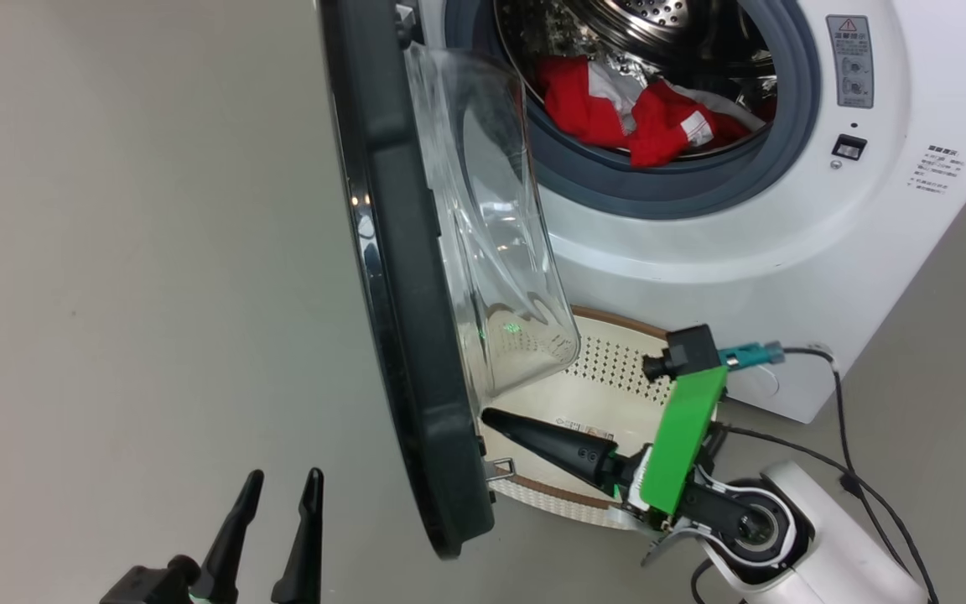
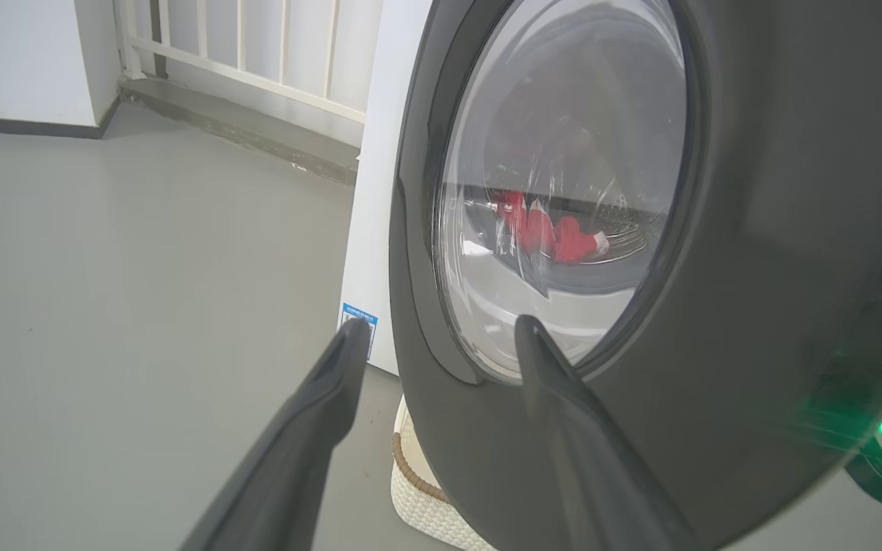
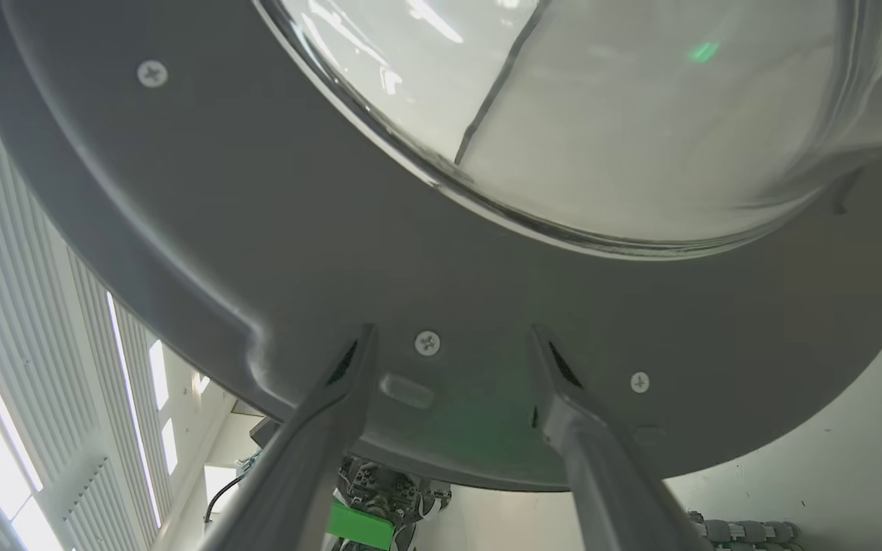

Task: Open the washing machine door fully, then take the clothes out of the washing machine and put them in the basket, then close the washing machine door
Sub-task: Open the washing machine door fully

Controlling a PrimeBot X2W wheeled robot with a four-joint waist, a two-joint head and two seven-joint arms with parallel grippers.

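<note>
1. The washing machine door [image 1: 403,335] stands swung out from the washing machine [image 1: 701,277], edge-on to the head view. Its glass bowl faces the drum side.
2. The clothes [image 1: 609,109] lie in the drum, behind the door's inner side, red with white patches. They also show through the door glass in the left wrist view.
3. The basket [image 1: 609,365] sits on the floor [image 1: 114,252] on the door's inner side, against the machine front. The door's lower edge and glass bowl hang over its near part and partly block it.
4. A black cable [image 1: 835,403] runs from the right wrist camera back along the right arm.
5. Right gripper [image 3: 450,340]: low on the door's inner side, above the basket. Its jaws are spread wide and hold nothing. The tips sit right at the grey inner frame below the glass; contact is likely, but I can't confirm it.
6. Left gripper [image 1: 284,474]: on the door's outer side, apart from the rim. Its jaws are released wide and empty.
</note>
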